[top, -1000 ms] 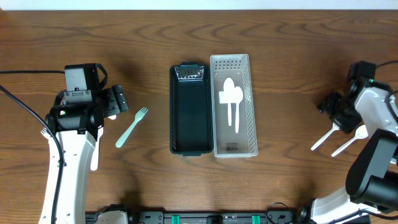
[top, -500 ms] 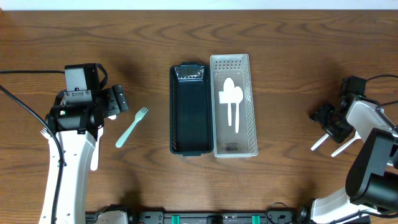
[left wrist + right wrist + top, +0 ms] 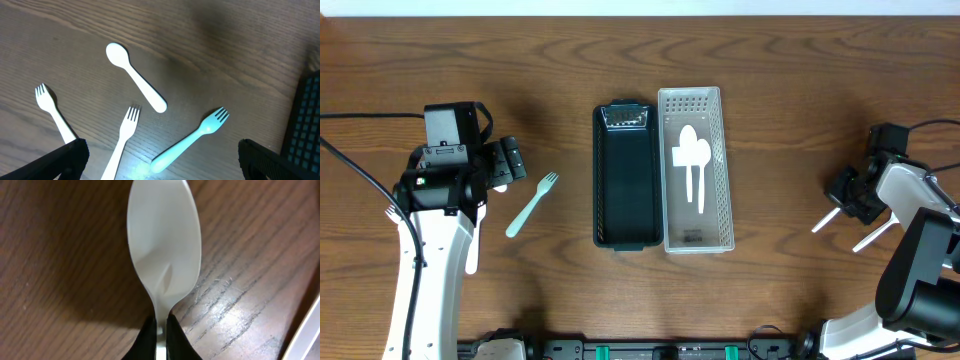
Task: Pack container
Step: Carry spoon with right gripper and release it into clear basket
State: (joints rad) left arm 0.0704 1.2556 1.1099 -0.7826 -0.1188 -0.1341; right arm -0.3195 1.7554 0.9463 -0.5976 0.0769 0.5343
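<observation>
White spoon (image 3: 164, 245) is pinched at its neck by the right claw (image 3: 160, 330), almost fully closed. The left claw (image 3: 510, 163) stands wide open, empty. Between both claws: dark container (image 3: 625, 190) empty, clear container (image 3: 724, 200) holding two spoons (image 3: 692, 160).

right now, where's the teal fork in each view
Overhead: fork left of centre, left of the dark bin.
Left wrist: lower middle, tines toward the bin at the right edge.
Right wrist: not in it; only a spoon in the right pincer.
Shared landmark: the bin, on the fork's tine side.
</observation>
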